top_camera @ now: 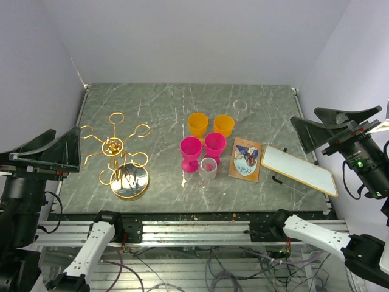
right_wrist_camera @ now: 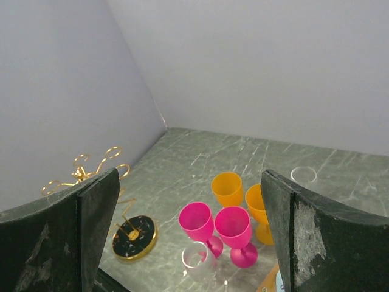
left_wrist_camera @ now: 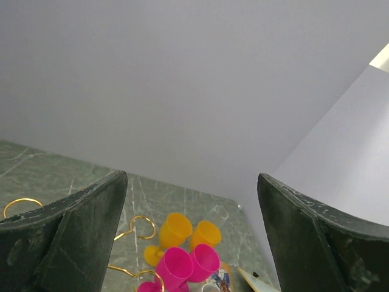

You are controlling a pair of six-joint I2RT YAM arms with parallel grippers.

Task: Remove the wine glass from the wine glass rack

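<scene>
The gold wire wine glass rack (top_camera: 121, 155) stands at the table's left front on its round base; its arms carry no glass that I can see. It also shows in the right wrist view (right_wrist_camera: 134, 236), and its loops show in the left wrist view (left_wrist_camera: 141, 226). Two orange wine glasses (top_camera: 197, 125), two pink ones (top_camera: 190, 149) and a clear one (top_camera: 208, 168) stand grouped mid-table. Another clear glass (top_camera: 240, 107) stands further back. My left gripper (top_camera: 73, 149) (left_wrist_camera: 191, 201) is open and empty, raised left of the rack. My right gripper (top_camera: 310, 121) (right_wrist_camera: 189, 194) is open and empty at the far right.
A picture card (top_camera: 245, 159) lies right of the glasses. A white board with a wooden frame (top_camera: 299, 170) lies at the right front. A metal rail (top_camera: 194, 231) runs along the near edge. Grey walls close in the table.
</scene>
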